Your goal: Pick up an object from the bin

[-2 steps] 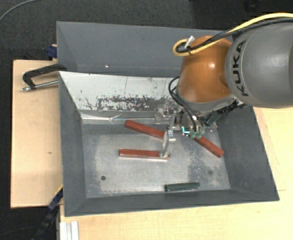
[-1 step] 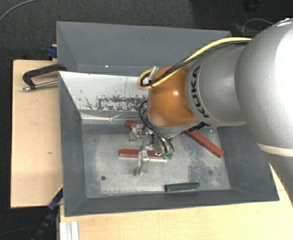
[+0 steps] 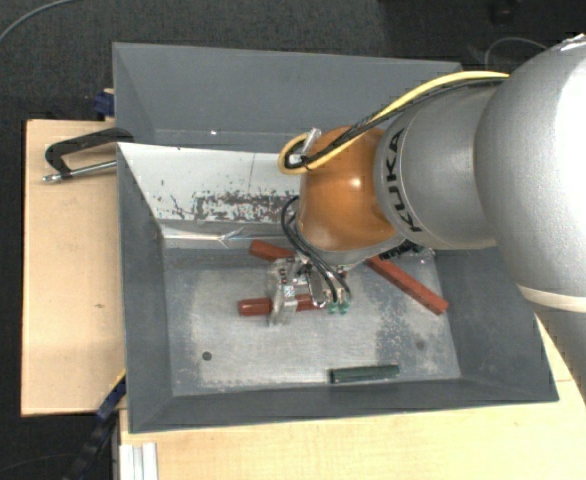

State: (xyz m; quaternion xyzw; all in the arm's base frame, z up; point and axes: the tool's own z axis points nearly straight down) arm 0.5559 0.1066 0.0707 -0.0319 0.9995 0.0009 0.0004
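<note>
In the camera view I see a short red-brown rod (image 3: 255,308) lying flat at mid-floor of the bin (image 3: 213,353), the gripper (image 3: 293,301) low over its right end, claw state indeterminable: released or clenched, I cannot tell.

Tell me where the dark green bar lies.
In the camera view, the dark green bar lies along the bin's lower wall, below and right of the gripper.
</note>
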